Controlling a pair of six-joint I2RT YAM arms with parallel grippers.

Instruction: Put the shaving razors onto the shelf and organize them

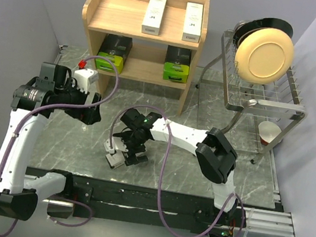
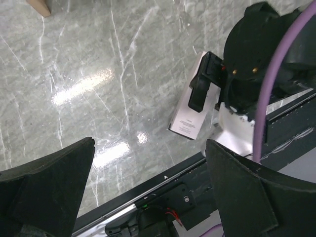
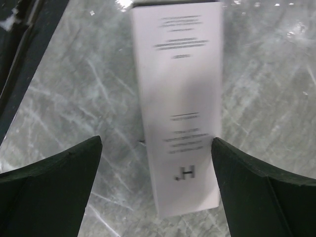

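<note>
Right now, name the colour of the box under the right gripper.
The box is white with dark lettering; right wrist view.

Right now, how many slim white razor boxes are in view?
3. A left box and a right box lie on the shelf's top tier; a third box lies on the table under the open right gripper. The arms could hide others.

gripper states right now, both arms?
Left gripper: open, holding nothing.
Right gripper: open over the slim white rectangular box with dark lettering, not gripping it.
</note>
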